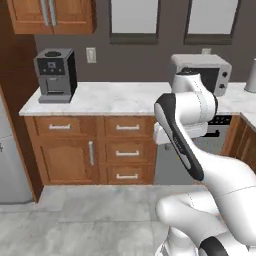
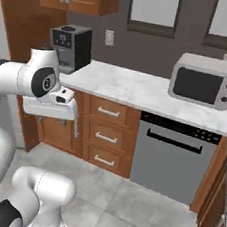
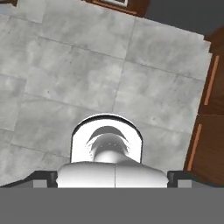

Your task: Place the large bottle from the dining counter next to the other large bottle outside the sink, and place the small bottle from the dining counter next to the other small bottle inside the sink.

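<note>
white arm [image 1: 200, 165] folded up close, gripper [image 3: 113, 177] aimed down at grey floor tiles [image 3: 65, 74], jaws spread wide, holding nothing. marble worktop [image 1: 115, 97] at 12 w/ coffee machine [image 1: 56, 75] at 10, microwave [image 2: 204, 80] at 2. can't spot dining counter, sink or bottles.

I am seeing the arm [image 1: 192, 130] covering part of the microwave [image 1: 220, 75] and most of the dishwasher [image 1: 220, 132] in the left base view. A grey vessel [image 1: 251, 76] is getting cut off at the right edge. In the right base view, the arm is hiding the coffee machine's [image 2: 73, 45] lower left.
</note>
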### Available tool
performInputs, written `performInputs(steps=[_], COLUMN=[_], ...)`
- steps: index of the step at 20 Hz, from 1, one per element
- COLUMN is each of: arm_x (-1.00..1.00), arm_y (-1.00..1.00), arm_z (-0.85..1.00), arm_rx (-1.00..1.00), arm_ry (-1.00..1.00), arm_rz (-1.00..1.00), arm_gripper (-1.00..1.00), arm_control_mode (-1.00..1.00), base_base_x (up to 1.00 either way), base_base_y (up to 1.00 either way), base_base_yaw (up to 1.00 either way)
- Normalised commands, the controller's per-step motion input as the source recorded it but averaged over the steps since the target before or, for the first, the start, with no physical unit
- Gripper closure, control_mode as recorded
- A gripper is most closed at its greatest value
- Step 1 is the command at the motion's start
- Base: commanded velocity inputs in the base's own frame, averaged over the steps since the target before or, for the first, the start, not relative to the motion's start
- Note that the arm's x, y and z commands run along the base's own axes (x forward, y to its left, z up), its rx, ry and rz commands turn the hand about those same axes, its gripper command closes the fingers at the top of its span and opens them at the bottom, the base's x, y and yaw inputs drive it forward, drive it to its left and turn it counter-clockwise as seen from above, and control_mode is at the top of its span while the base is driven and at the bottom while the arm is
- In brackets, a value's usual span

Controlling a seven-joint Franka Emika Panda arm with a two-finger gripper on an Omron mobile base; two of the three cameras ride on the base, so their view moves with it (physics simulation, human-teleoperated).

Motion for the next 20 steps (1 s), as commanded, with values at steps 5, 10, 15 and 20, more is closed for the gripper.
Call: performInputs(steps=[5,10,15,20], arm_x=[0.00,0.00,0.00,0.00], arm_y=[0.00,0.00,0.00,0.00], arm_z=[0.00,0.00,0.00,0.00], arm_rx=[0.00,0.00,0.00,0.00], arm_ry=[0.00,0.00,0.00,0.00], arm_rz=[0.00,0.00,0.00,0.00], arm_gripper=[-1.00,-1.00,-1.00,-1.00], arm_control_mode=[1.00,1.00,1.00,1.00], base_base_x=[0.00,0.00,0.00,0.22], base_base_y=[0.19,0.17,0.14,-0.05], base_base_yaw=[0.98,0.98,0.97,0.77])
